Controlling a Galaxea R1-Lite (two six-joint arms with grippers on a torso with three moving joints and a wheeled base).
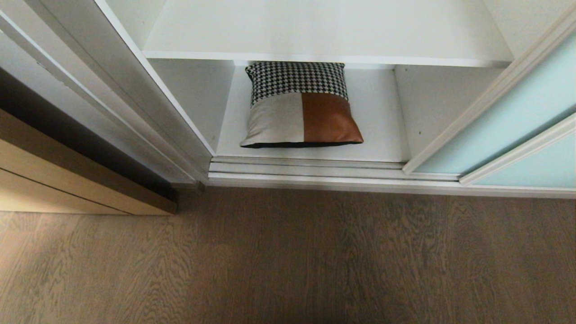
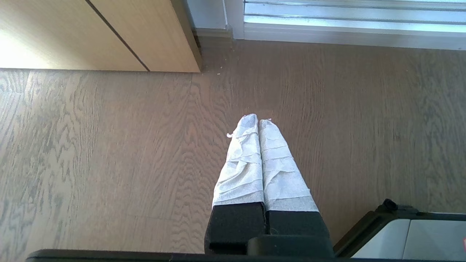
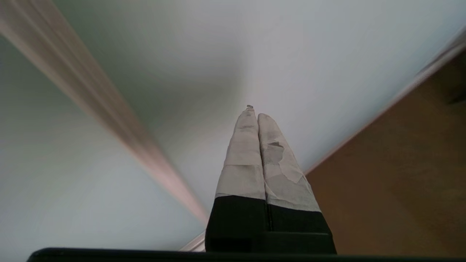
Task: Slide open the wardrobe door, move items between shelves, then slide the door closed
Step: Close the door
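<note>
The wardrobe is seen open, the sliding door (image 1: 517,121) pushed to the right. The cushion (image 1: 300,107) lies flat on the lowest shelf (image 1: 387,135), below an upper shelf (image 1: 315,31). The left gripper (image 2: 258,122) is held above the wood floor (image 2: 109,145), its jaws pressed together. The right gripper (image 3: 253,112) is pointed at the frosted door panel, jaws likewise pressed together and holding nothing.

My head camera looks steeply down at the floor (image 1: 288,261) and into the wardrobe's lower shelves (image 1: 324,58). My left wrist camera faces down along my left end effector (image 2: 258,122), sharing that floor and the door track (image 2: 349,25). My right wrist camera sits close to the sliding wardrobe door (image 3: 309,54).
</note>
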